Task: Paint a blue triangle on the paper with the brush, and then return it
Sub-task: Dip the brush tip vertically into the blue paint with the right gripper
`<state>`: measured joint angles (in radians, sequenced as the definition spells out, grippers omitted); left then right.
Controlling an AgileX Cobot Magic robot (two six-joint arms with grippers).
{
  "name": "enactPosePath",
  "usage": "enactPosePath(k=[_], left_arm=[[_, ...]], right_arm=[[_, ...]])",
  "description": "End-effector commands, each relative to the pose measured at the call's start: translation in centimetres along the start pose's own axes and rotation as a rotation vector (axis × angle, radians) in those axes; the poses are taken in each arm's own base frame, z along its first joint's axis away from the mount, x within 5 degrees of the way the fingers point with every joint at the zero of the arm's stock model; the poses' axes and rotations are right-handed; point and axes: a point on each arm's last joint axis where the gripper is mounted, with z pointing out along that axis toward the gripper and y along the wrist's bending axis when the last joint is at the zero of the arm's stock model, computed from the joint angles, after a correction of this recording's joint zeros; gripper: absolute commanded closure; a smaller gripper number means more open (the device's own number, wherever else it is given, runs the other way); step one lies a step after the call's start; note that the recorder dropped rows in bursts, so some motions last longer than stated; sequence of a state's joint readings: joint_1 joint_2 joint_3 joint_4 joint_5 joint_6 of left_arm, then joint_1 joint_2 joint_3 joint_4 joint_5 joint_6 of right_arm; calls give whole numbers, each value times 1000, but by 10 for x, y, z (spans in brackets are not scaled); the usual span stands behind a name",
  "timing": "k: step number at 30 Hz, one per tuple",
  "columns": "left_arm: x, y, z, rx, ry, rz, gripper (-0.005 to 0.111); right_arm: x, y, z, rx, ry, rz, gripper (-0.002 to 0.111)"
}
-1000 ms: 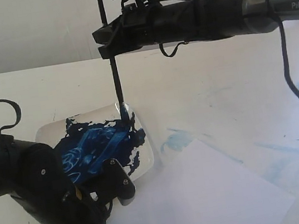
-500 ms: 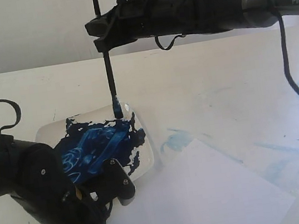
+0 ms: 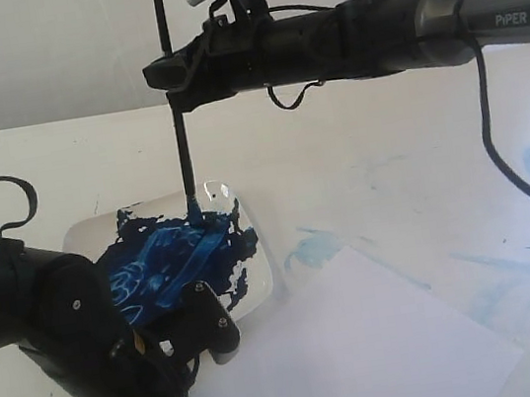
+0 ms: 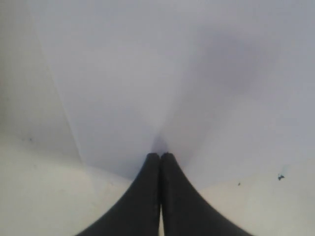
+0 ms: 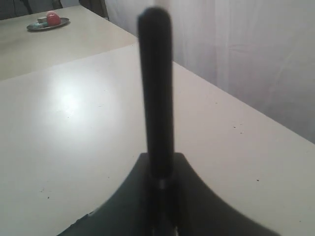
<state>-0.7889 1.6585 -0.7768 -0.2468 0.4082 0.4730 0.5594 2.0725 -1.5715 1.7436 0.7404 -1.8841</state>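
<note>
Cream table (image 3: 383, 121), white wall behind. Right gripper (image 3: 171, 79) clamps the brush (image 3: 180, 146) upright by its upper handle, tip down in the dish's (image 3: 267, 263) blue paint, likely loading. Left gripper (image 4: 160, 158) is closed on nothing, tips pressed on the paper (image 3: 366, 343), apparently pinning it. Paper lies just beside the dish, blank; no triangle yet. Brush: thin, black, blue-stained bristles.

The paper (image 3: 366, 343) looks matt, the tabletop (image 3: 385, 131) smooth, the dish (image 3: 262, 259) glossy, the brush (image 3: 181, 141) matt black.
</note>
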Motion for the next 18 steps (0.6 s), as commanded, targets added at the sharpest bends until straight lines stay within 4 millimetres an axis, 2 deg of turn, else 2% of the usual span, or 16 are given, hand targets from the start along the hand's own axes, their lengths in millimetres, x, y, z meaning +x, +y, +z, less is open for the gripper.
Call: enactPosePath(k=[1,8,18], left_arm=[[5,-3,3,27,37,-7,107],[5,-3,3,27,37,-7,107],[5,-3,3,27,37,-7,107]], right_arm=[[-18,5,-7,-9,-37,-17,105],[-24,2,-10,48,-33,-27,105],[-9,-3,-4,56,-5,-6,105]])
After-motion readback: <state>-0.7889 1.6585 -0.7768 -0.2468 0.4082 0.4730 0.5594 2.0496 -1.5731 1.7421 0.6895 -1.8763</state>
